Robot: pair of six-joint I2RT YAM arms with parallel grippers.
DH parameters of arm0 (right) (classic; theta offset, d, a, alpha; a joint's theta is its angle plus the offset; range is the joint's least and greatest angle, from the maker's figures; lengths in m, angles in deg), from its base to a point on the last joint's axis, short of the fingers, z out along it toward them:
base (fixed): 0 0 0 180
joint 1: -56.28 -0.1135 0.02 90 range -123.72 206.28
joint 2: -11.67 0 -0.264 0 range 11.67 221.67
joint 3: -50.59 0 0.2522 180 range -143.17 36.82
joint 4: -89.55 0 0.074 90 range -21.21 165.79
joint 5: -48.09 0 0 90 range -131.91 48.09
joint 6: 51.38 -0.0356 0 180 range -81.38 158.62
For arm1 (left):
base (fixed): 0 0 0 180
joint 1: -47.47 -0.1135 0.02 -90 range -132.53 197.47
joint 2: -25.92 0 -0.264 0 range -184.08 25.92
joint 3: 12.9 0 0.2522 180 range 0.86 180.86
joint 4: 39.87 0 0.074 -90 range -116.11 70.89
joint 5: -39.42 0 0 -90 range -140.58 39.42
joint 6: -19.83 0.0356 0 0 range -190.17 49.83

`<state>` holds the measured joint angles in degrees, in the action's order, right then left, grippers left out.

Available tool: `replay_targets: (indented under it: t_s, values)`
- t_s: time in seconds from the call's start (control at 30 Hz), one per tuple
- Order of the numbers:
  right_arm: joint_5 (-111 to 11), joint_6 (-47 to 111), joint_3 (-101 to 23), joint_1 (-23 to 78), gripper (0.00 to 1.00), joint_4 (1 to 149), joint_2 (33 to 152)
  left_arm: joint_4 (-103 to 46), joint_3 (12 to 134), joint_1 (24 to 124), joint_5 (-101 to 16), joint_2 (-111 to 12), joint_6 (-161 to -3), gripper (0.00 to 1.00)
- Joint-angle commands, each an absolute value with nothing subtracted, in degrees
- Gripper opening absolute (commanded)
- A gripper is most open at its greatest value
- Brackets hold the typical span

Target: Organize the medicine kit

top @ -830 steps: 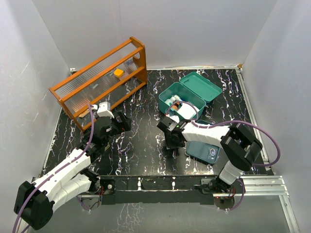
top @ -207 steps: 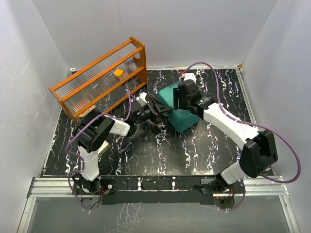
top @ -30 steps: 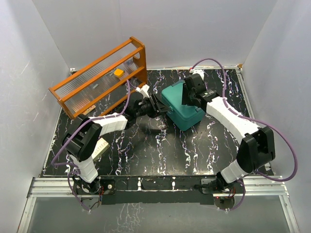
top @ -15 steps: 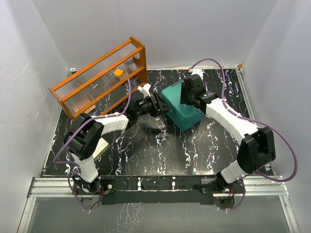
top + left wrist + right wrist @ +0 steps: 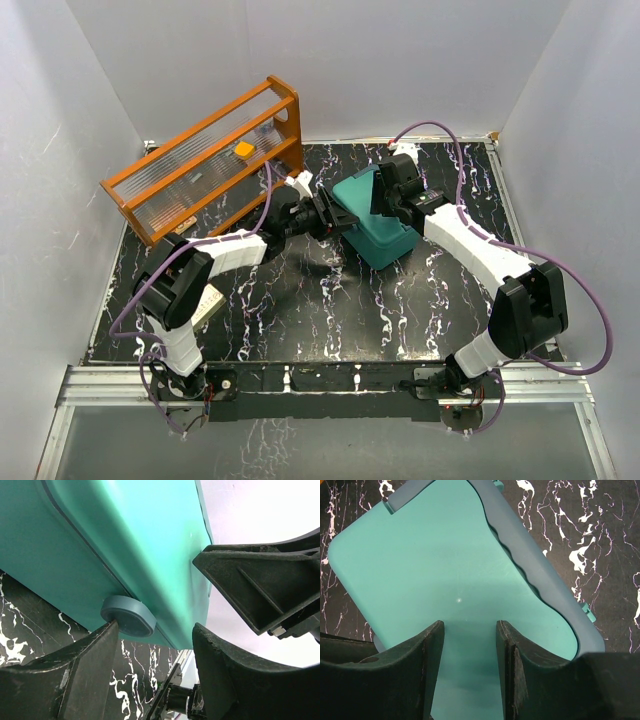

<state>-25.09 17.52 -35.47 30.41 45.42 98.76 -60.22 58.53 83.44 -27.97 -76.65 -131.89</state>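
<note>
The medicine kit [image 5: 378, 228] is a teal-green box that stands with its lid down at the middle back of the table. My left gripper [image 5: 337, 218] is at the kit's left side, open. In the left wrist view the kit's wall [image 5: 125, 545] fills the top, and a blue-grey latch [image 5: 127, 616] sits just above my left gripper's [image 5: 155, 630] left finger, with nothing gripped. My right gripper [image 5: 384, 200] is over the lid from the far side. In its own view the right gripper [image 5: 470, 627] stands open on the teal lid [image 5: 445, 565], beside the blue-grey handle edge [image 5: 530, 575].
An orange wooden rack [image 5: 205, 165] with clear shelves stands at the back left, a small orange item inside it. A white card [image 5: 206, 301] lies by the left arm's elbow. White walls close the table on three sides.
My left gripper's jaws have narrowed and it has edged right, closer to the kit's side. The right gripper rose and moved toward the back, then held still.
</note>
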Motion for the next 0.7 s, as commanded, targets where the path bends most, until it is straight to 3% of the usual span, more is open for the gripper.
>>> replay_targets:
  t_s: [0.0,0.67]
  values:
    - [-26.43,16.64,-33.49,30.26,0.43,42.12,99.28,-57.21,62.17,84.16,-29.49,-74.30,-130.42,0.60]
    - [-26.90,16.02,-33.09,30.27,0.42,42.60,99.20,-45.92,68.91,84.82,-33.05,-78.54,-132.05,0.65]
